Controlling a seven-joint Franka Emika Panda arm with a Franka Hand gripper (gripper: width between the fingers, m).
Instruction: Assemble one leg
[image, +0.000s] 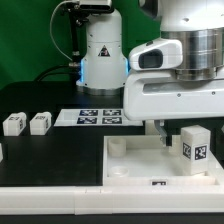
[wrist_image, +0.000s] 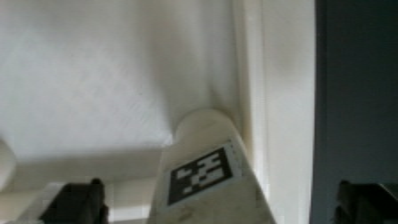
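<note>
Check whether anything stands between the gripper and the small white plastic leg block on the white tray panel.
Nothing visible does. In the wrist view the small white tagged plastic leg shows straight ahead in the gap of the open gripper. It rests on the large white tray panel, with only bare panel around it.

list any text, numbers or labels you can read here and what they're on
No readable words or numbers anywhere.
On the leg: a black-and-white marker tag, pattern only, no text.
On the marker board: marker tags only.
On the arm's base: a small dark mark, too blurred to read.
</note>
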